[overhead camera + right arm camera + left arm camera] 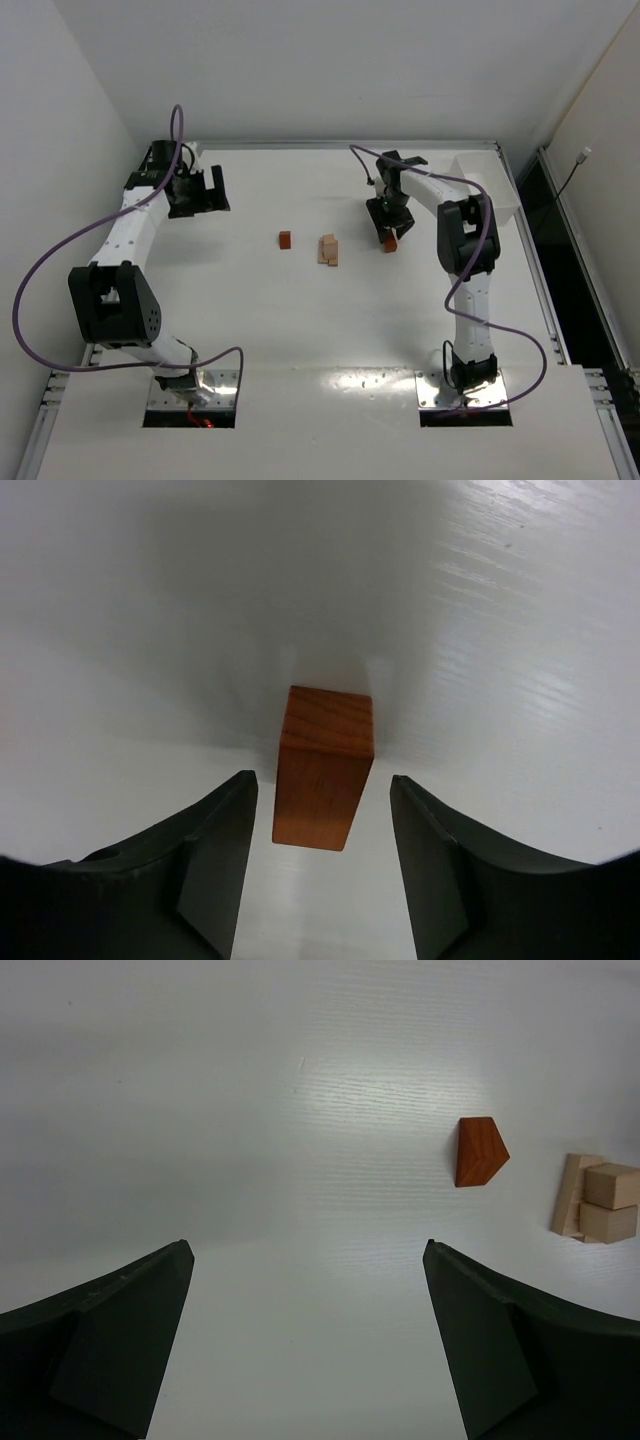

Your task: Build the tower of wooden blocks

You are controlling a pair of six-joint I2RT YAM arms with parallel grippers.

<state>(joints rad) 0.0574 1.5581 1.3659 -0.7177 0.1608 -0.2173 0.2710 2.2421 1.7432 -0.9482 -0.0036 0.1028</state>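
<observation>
A reddish-brown wooden block (322, 765) stands upright on the white table between the fingers of my right gripper (322, 780), with a gap on each side, so the gripper is open and touches nothing. From above, the same block (389, 245) sits just under that gripper (390, 236). A small pile of pale tan blocks (328, 249) lies to its left, and further left a lone reddish-brown block (285, 240). My left gripper (205, 190) hangs wide open and empty at the back left. Its wrist view shows that reddish-brown block (478, 1150) and the tan pile (598, 1200) beyond its gripper (309, 1250).
A white box (488, 180) stands at the back right, behind the right arm's elbow. A raised rim runs along the table's back and side edges. Both arm bases are bolted at the near edge.
</observation>
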